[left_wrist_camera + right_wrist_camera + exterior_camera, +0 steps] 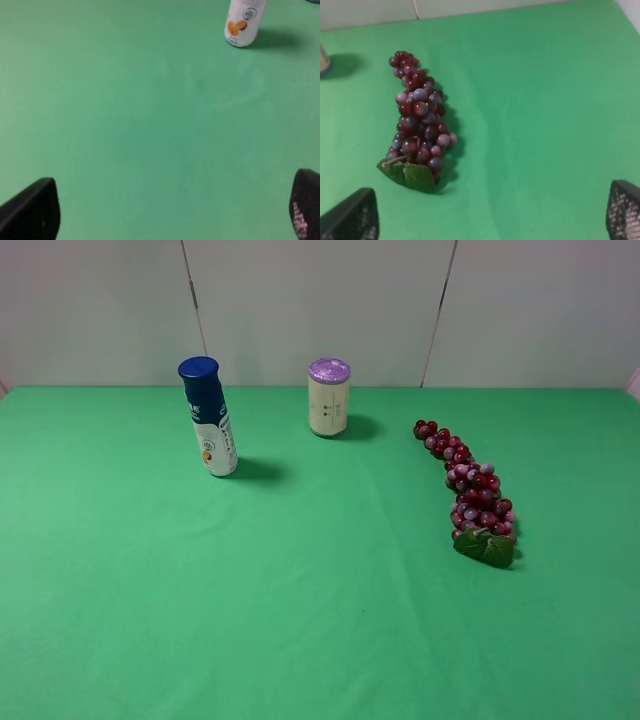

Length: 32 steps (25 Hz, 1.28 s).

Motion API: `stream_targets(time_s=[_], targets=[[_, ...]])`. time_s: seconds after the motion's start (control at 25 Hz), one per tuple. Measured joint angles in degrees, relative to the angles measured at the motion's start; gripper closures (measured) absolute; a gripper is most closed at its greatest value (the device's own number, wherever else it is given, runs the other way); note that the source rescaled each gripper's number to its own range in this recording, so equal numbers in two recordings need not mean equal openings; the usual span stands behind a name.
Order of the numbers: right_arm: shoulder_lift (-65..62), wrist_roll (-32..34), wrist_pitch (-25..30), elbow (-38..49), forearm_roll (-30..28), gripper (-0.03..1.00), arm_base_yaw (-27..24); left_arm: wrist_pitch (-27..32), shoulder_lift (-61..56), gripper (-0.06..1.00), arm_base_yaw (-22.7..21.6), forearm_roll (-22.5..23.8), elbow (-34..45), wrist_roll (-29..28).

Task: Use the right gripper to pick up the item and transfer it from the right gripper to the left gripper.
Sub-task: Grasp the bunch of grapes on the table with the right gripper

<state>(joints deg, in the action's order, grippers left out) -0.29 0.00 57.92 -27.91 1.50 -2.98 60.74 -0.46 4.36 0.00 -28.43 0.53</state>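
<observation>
Red plastic grape bunch [419, 122] ahead of my right tool [487, 215], wide, empty; approach step: advance, straddle, close; left tool [167, 212] wide.

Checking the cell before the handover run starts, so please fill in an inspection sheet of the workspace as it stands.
Surface: green cloth, flat, no spills or creases seen.
Job's things: grape bunch lying on the right side, leaf at its near end, not held.
Clutter: blue-capped white bottle standing on the left; purple-lidded cream jar standing at the middle back.
Grippers: left gripper open over bare cloth, holding nothing; right gripper open, grapes ahead of it, not touching. Neither shows in the high view.
Cables: nothing seen.
Surroundings: pale panelled wall behind the table.
</observation>
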Motion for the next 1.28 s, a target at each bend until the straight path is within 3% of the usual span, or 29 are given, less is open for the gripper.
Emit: stream_targets(time_s=[1.28], targets=[[0.0,0.0,0.0,0.0,0.0,-0.01,0.0,0.0,0.0,-0.06,0.0,0.3,0.0,0.0]])
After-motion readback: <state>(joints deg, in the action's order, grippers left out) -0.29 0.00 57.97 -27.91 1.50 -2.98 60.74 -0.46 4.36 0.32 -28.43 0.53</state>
